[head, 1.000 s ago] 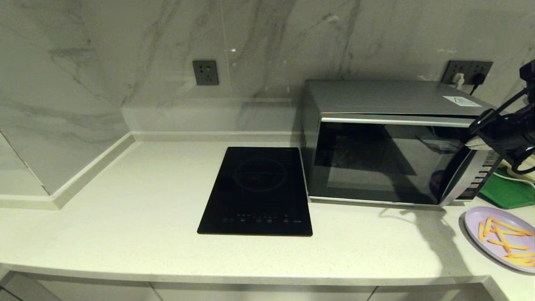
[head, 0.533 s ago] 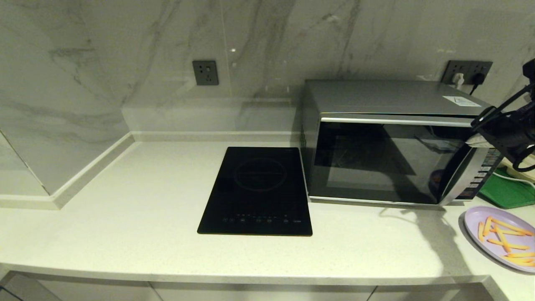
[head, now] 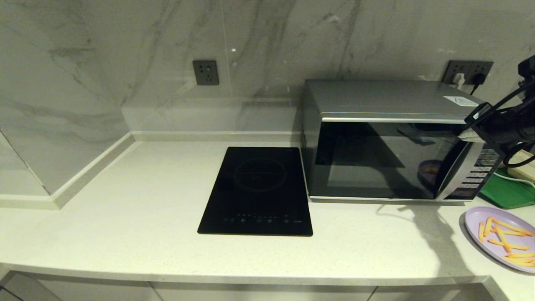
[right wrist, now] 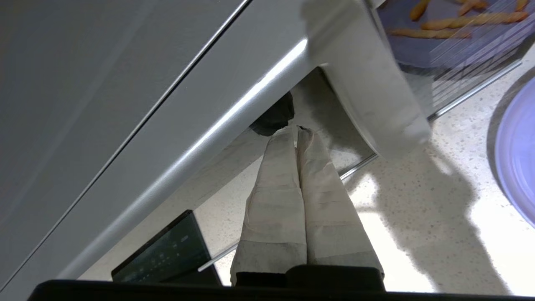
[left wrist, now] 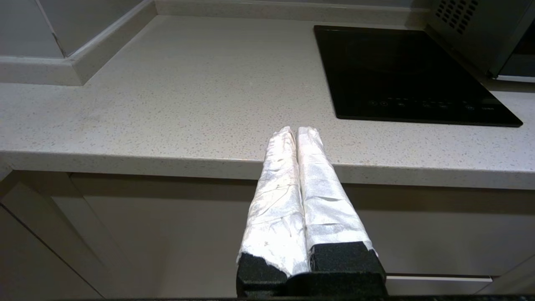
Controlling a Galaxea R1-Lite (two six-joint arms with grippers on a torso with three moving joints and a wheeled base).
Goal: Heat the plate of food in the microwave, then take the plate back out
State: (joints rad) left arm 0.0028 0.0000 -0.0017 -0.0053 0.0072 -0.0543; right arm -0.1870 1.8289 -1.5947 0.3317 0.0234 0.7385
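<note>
The silver-grey microwave (head: 393, 100) stands at the back right of the counter, its dark glass door (head: 376, 159) swung almost flat against the body. My right gripper (head: 464, 134) is shut and empty, its taped fingertips (right wrist: 297, 130) against the door's upper right corner beside the curved silver trim (right wrist: 368, 104). The pale-lilac plate of fries (head: 501, 238) sits on the counter in front of the microwave's right end, outside it; its rim (right wrist: 518, 154) shows in the right wrist view. My left gripper (left wrist: 296, 130) is shut and empty, held above counter height by the front edge.
A flat black induction hob (head: 257, 190) lies left of the microwave. A green tray (head: 505, 190) and a white cable lie right of it. Wall sockets (head: 205, 72) are set in the marble backsplash. The counter's front edge (left wrist: 125, 161) runs just ahead of my left fingers.
The microwave door has swung inward toward the body with my right gripper pressing on its top right corner. The keypad panel now shows more. The plate and left arm have not moved.
</note>
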